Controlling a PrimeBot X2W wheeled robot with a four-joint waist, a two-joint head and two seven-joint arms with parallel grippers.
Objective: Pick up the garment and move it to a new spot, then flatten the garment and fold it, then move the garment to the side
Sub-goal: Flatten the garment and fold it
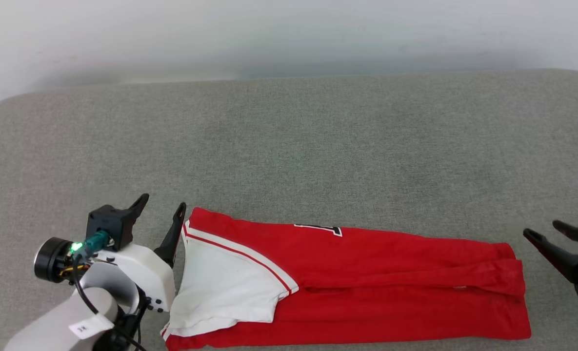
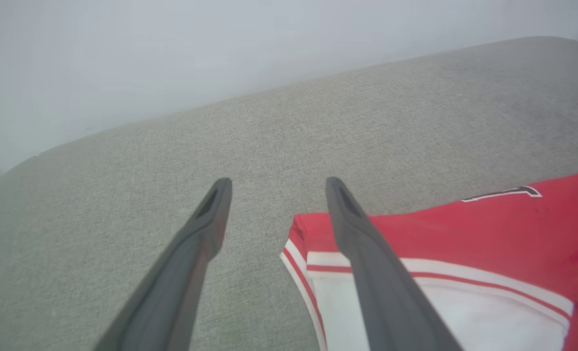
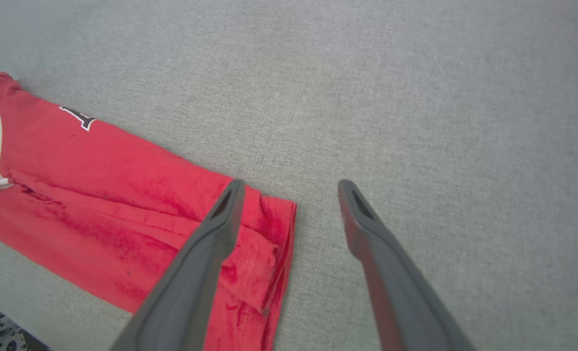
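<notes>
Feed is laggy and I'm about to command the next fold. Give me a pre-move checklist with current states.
1. Left gripper open, holding nothing: ok.
2. Right gripper open, holding nothing: ok.
3. Garment lying as one long folded strip on the grey surface: ok.
4. White sleeve folded onto the red body: ok.
5. Layers flat at the hem end: not ok, a creased flap shows there.
6. Near left corner fully on the surface: cannot tell, the head view's bottom edge cuts it off.
</notes>
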